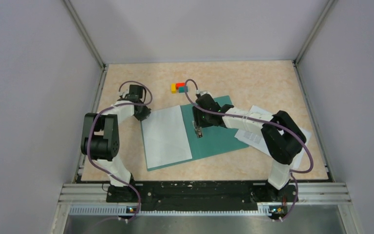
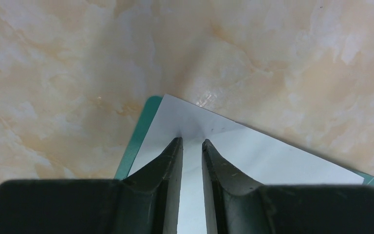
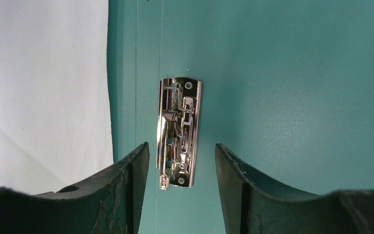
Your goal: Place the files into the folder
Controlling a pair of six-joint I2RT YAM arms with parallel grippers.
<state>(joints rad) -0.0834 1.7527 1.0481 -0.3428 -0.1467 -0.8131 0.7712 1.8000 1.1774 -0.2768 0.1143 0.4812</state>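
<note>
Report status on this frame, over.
Left gripper narrow at white paper sheet's corner, grip unclear. Right gripper open astride silver metal clip of teal-green folder. More printed sheets outside it, under right arm.

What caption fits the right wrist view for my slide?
Right tool, open, straddles the metal clip on the teal folder, white sheet alongside.

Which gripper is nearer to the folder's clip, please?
Right. The right gripper hangs over the clip, jaws open either side of it; the left gripper is at the far-left corner of the sheet, across the page.
</note>
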